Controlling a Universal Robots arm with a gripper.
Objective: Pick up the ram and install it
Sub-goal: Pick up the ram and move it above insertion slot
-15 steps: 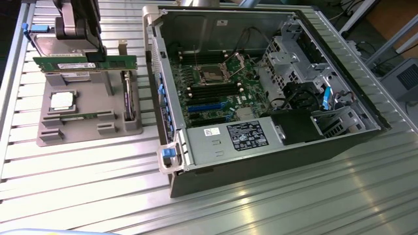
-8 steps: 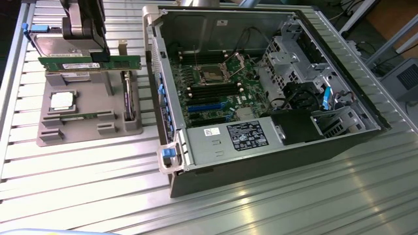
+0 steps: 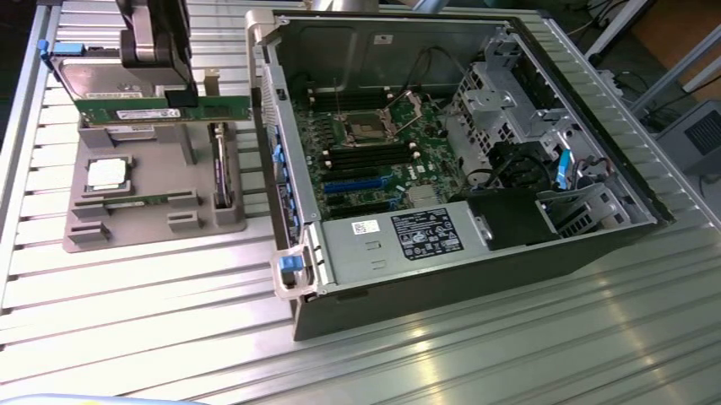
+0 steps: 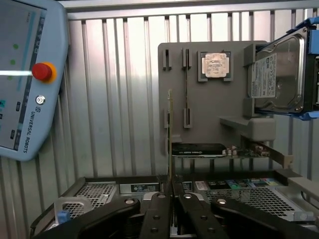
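Note:
My gripper is shut on the ram, a long green stick held level above the back of the grey parts tray. From the wrist, the held ram shows edge-on as a thin line rising from between the black fingers. A second, matching ram rests in its slot on the tray and appears as a thin strip in the wrist view. The open computer case lies to the exterior view's right, its motherboard showing dark memory slots.
On the tray sit a square silver processor, a dark expansion card standing in a slot, and a silver hard drive at its end. A teach pendant with a red stop button lies on the ribbed metal table.

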